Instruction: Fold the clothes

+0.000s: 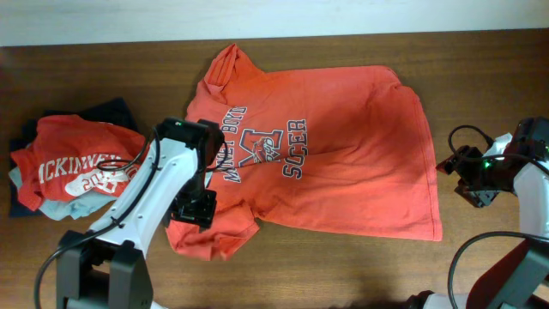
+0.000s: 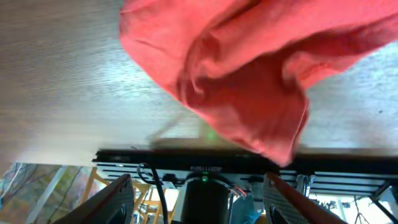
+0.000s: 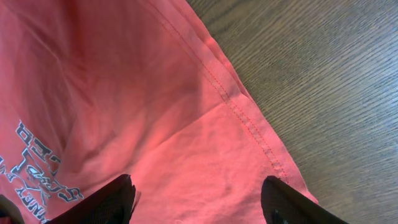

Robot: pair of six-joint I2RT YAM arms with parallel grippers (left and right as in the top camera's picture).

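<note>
The orange-red T-shirt lies spread out, print up, on the wooden surface, with its sleeves at one end and its hem at the other. The left end effector hangs over the T-shirt's rumpled near sleeve, released, its fingers wide apart with no cloth between them. The right end effector sits just off the T-shirt's hem, also released, and a stack of folded garments lies beyond the T-shirt's sleeve end.

The overhead view looked straight down on the bench, both wrist views close over its orange T-shirt.
</note>
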